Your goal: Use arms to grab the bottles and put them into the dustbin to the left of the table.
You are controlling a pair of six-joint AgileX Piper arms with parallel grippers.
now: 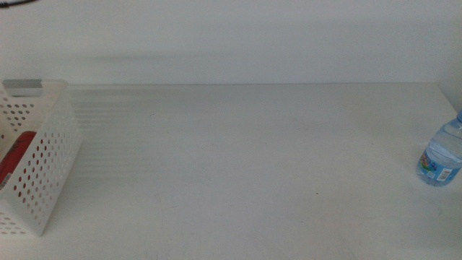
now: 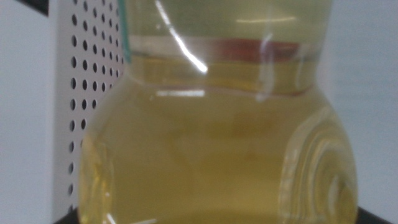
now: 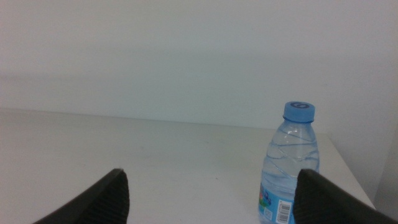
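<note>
At the table's left edge the white dustbin (image 1: 43, 162) already holds something red. The left gripper, unseen in the middle view, clasps the yellow bottle (image 2: 217, 155) beside the bin's perforated wall, probably ready to drop. Far right, the water bottle (image 1: 442, 155) stands before the spread right gripper (image 3: 211, 199).

This looks to me like a bare robot test room or lab, not a home. My work surface is a wide, plain white table (image 1: 238, 166) pushed against a blank white wall (image 1: 231, 36), with no decoration, window or furniture anywhere in my views. What sits here is staged and sparse: a white perforated plastic basket (image 1: 50, 166) at the table's left end and a single blue-capped water bottle (image 3: 287, 168) standing near the right edge. My right gripper's dark jaws, seen from the wrist, frame only that bottle, white tabletop and wall.
</note>
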